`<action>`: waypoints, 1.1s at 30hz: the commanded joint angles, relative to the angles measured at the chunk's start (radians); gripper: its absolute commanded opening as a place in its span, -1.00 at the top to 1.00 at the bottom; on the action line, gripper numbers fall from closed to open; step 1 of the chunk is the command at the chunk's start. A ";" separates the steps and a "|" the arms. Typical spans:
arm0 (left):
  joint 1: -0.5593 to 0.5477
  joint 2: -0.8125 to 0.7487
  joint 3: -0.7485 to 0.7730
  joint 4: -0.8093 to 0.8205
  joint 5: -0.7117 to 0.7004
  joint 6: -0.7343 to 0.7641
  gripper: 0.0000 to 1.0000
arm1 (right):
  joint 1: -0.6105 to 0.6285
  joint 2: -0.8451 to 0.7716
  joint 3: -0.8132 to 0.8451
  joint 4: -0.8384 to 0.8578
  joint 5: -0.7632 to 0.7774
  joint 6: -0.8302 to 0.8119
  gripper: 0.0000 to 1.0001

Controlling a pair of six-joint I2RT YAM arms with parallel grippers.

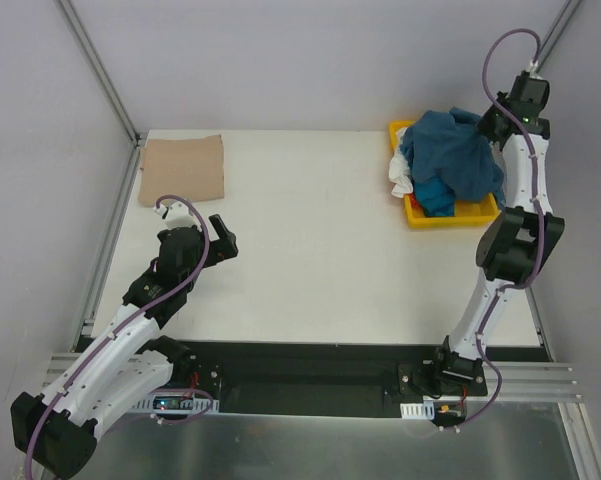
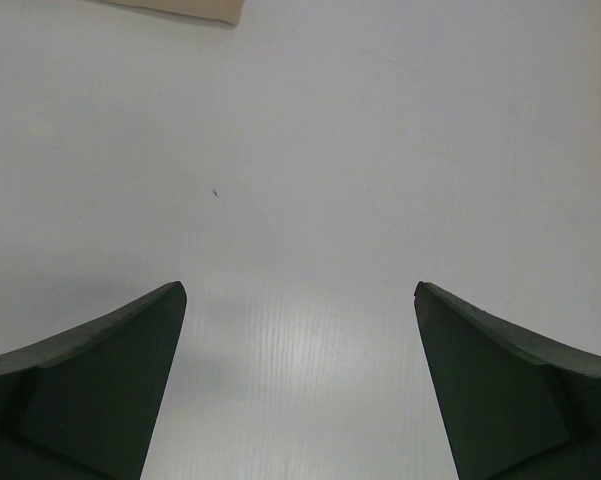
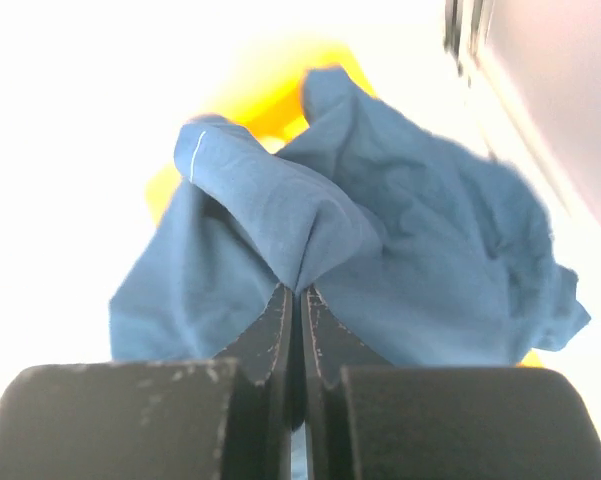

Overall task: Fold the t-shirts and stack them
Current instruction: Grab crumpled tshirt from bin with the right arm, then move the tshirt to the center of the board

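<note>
A crumpled dark teal-blue t-shirt [image 1: 450, 158] is heaped in the yellow tray [image 1: 458, 215] at the back right, with a brighter blue one [image 1: 438, 197] and a white one [image 1: 402, 180] showing under it. My right gripper [image 1: 492, 128] is at the heap's right top, shut on a pinched fold of the teal-blue t-shirt [image 3: 310, 240]; in the right wrist view the cloth bunches up from between the closed fingertips [image 3: 302, 292]. A tan-beige t-shirt [image 1: 183, 170] lies folded flat at the back left. My left gripper [image 1: 222, 240] hovers open over bare table [image 2: 300, 200], holding nothing.
A metal frame post [image 1: 98, 70] and rail run along the table's left edge. The right arm's elbow [image 1: 518, 245] stands just in front of the tray. A corner of the tan-beige shirt [image 2: 195, 10] shows at the top of the left wrist view.
</note>
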 commanded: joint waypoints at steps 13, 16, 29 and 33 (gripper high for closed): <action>0.009 -0.053 0.000 0.016 0.044 -0.006 -0.98 | 0.007 -0.545 0.085 0.312 -0.197 0.093 0.99; 0.009 -0.061 -0.003 0.016 0.050 -0.006 -0.99 | 0.027 -0.575 0.118 0.353 -0.251 0.188 0.99; 0.009 -0.096 -0.007 0.009 0.054 -0.016 -0.99 | 0.473 -0.667 0.068 0.412 -0.452 0.221 0.99; 0.009 -0.148 0.002 -0.025 0.048 -0.034 -0.99 | 0.630 -0.728 -0.071 0.409 -0.348 0.067 0.99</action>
